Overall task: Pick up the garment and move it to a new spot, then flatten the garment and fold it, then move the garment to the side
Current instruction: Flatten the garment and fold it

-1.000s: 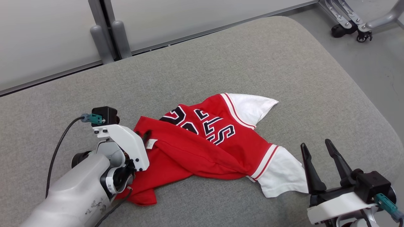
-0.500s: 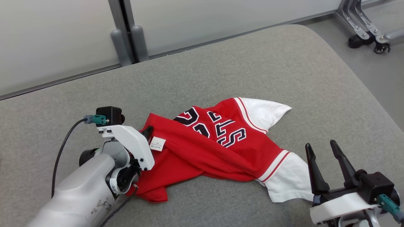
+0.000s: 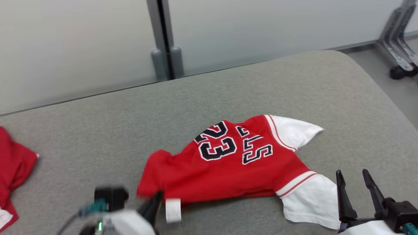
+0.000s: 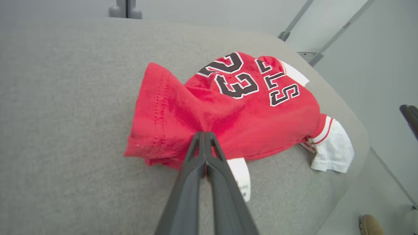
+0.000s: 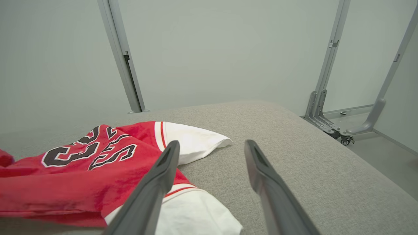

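Left pincer (image 4: 204, 135) is clamped tight on the near hem of the red number 23 jersey (image 3: 235, 173), and the cloth bunches up right at the fingertips! A white label (image 3: 173, 210) dangles just beside the grip. The jersey lies spread across the middle of the grey fabric-covered counter (image 3: 98, 130), numbers up and white sleeves out to the robot's right. The right pincer (image 3: 352, 174) hovers by the near sleeve, fingers wide apart and holding nothing. Another red garment (image 3: 13, 166) sits at the counter's far left.

Garment (image 3: 248, 169) red; sleeves (image 3: 294, 130) white, red-striped at seam; numerals (image 3: 217, 145) black, white-outlined; label (image 3: 172, 210) white; cushion (image 3: 98, 130) mottled grey.
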